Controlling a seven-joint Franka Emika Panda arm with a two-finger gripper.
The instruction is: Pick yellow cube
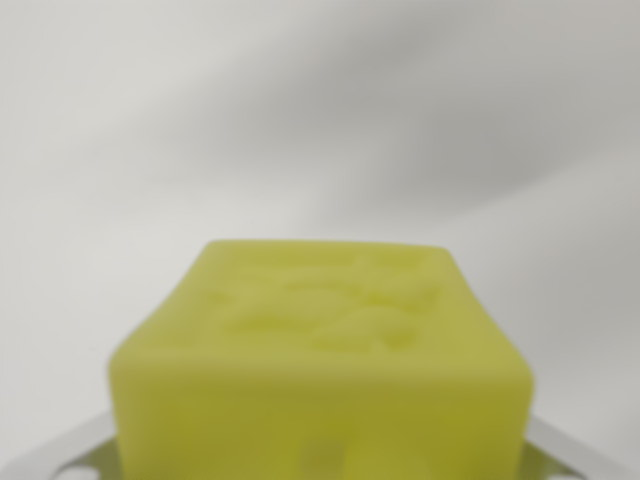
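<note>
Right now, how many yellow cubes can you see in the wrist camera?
1. The yellow cube fills the lower middle of the wrist view, very close and blurred, against a plain pale background. Anything behind or beneath it would be hidden.

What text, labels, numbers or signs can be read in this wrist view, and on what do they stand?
None can be read.
Yellow cube: raised relief marks on its top face, too blurred to tell whether they are letters or a figure.
Pale background and the metal parts at the bottom corners: no writing visible.
</note>
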